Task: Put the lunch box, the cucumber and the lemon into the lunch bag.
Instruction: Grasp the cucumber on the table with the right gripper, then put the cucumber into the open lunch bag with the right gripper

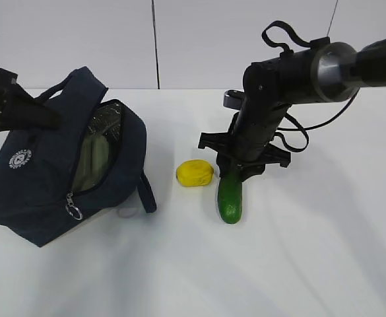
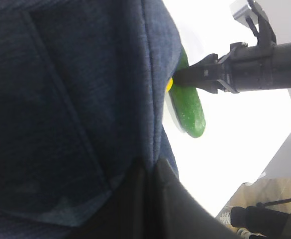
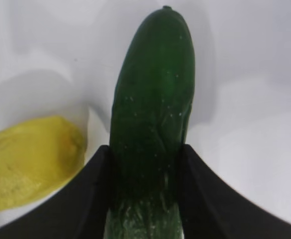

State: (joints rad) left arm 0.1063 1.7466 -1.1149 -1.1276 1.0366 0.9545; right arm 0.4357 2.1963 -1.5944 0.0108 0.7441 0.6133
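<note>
The navy lunch bag (image 1: 41, 191) lies tilted at the left with its zipper open. The pale green lunch box (image 1: 94, 155) shows inside against the silvery lining. My left gripper (image 1: 44, 117) is shut on the bag's upper rear fabric; in the left wrist view its dark fingers (image 2: 135, 199) pinch the bag (image 2: 75, 99). The yellow lemon (image 1: 194, 173) lies on the table right of the bag. My right gripper (image 1: 235, 173) is shut on the dark green cucumber (image 1: 231, 199) next to the lemon. The right wrist view shows cucumber (image 3: 152, 99) between both fingers, lemon (image 3: 31, 159) at left.
The white table (image 1: 298, 251) runs to a pale wall behind. The bag's ring zipper pull (image 1: 72, 210) hangs at its front corner. The right arm's cables (image 1: 298, 135) loop behind the wrist. A table edge and other equipment (image 2: 264, 216) show in the left wrist view.
</note>
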